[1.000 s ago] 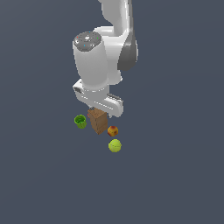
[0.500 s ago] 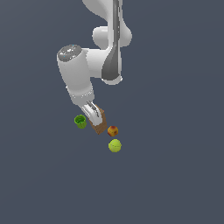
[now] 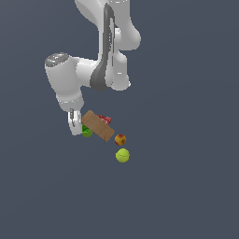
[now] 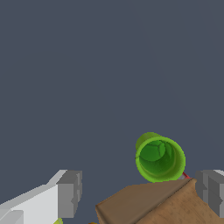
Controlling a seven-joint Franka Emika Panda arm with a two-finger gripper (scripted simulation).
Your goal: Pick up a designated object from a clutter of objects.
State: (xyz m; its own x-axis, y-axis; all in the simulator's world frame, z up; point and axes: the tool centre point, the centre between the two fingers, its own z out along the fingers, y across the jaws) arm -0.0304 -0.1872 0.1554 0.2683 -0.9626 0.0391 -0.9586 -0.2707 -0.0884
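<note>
The green cup [image 3: 87,132] stands at the exterior view's left end of the clutter, partly hidden behind my gripper [image 3: 75,127] and the brown box [image 3: 98,126]. In the wrist view the cup [image 4: 159,158] shows its round open rim, just beyond the box [image 4: 157,204]. My gripper [image 4: 140,192] is open and empty, with its fingers [image 4: 69,194] wide apart. It hangs low, right beside the cup and above the box's edge. I cannot tell whether it touches them.
A small red-and-white item [image 3: 105,120] lies behind the box. A red-yellow apple-like ball [image 3: 120,139] and a yellow-green tennis ball [image 3: 122,155] lie toward the exterior view's right of the box. The floor is plain dark grey.
The arm has swung toward the exterior view's left and come down. The gripper moved from above the box to beside the green cup. The brown box has tipped over toward the cup; the balls have not moved.
</note>
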